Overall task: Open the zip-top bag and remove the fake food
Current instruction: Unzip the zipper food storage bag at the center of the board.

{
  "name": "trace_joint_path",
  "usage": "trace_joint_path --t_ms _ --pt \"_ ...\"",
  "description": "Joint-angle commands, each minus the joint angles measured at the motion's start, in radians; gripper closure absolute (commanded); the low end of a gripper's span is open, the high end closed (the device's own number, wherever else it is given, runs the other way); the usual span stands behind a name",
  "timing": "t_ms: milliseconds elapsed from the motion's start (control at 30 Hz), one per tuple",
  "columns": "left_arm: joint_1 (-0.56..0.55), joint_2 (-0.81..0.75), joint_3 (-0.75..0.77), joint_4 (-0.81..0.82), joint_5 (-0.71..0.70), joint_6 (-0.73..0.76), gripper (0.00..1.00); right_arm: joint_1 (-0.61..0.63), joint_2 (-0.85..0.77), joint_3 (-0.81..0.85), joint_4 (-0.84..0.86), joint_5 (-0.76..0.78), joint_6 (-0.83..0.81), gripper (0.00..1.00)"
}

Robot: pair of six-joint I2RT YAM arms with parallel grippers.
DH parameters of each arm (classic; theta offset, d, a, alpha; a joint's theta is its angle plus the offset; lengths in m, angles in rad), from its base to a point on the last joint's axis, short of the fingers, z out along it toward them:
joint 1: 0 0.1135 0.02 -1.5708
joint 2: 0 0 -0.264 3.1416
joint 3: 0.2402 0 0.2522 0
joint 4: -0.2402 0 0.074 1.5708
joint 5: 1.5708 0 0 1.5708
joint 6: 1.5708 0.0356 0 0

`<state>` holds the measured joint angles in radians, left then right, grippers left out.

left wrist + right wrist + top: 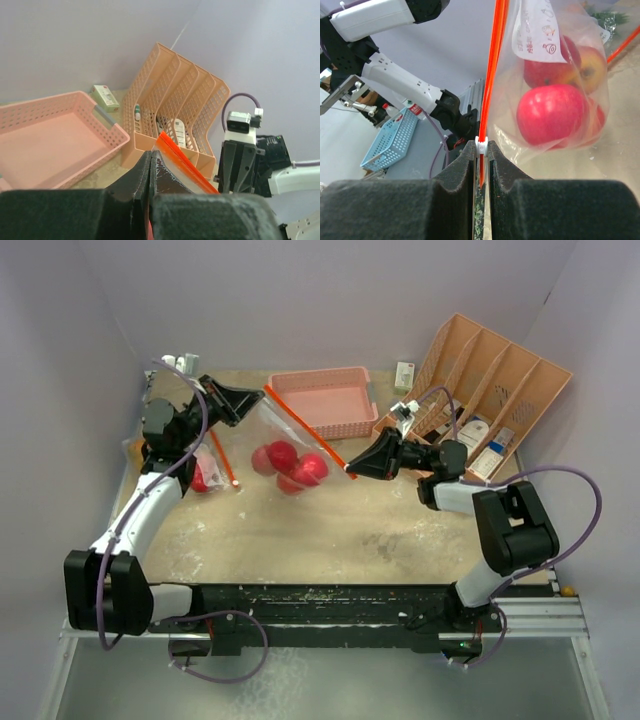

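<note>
A clear zip-top bag (283,443) with an orange zip strip (305,428) hangs above the table, stretched between both grippers. Inside it sit several red round pieces of fake food (290,465), seen close in the right wrist view as glossy red fruits (550,112) behind the plastic. My left gripper (262,395) is shut on the bag's upper left end, its fingertips (142,167) pinching the plastic beside the zip strip (182,162). My right gripper (352,470) is shut on the white slider (481,145) at the strip's right end.
A pink basket (325,400) stands behind the bag. A peach file rack (490,390) holding white bottles and cartons is at the back right, with a small carton (404,373) beside it. Another bag (207,472) with something red lies at the left.
</note>
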<state>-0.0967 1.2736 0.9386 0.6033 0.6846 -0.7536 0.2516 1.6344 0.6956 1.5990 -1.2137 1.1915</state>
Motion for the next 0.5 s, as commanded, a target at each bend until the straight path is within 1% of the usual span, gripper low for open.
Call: trace_joint_path --t_ms 0,100,200,333,400,467 --pt "0.073 -0.039 -0.006 0.062 -0.107 -0.035 1.0 -0.014 -0.046 -0.031 0.151 -0.026 -0.048 1.0" --pt "0.097 -0.033 -0.011 0.061 -0.098 -0.058 1.0 -0.014 -0.062 -0.063 0.136 -0.019 -0.07 1.0" --pt "0.101 -0.013 -0.026 0.097 -0.072 -0.084 1.0 -0.014 -0.08 -0.103 0.114 0.004 -0.101 1.0" --pt "0.092 0.056 -0.073 0.256 0.013 -0.151 1.0 -0.014 -0.102 -0.134 0.049 0.028 -0.161 1.0" --pt "0.075 0.096 -0.108 0.336 0.034 -0.167 1.0 -0.014 -0.111 -0.14 0.005 0.045 -0.196 1.0" --pt "0.053 0.13 -0.137 0.384 0.049 -0.168 1.0 -0.013 -0.12 -0.14 -0.027 0.067 -0.219 1.0"
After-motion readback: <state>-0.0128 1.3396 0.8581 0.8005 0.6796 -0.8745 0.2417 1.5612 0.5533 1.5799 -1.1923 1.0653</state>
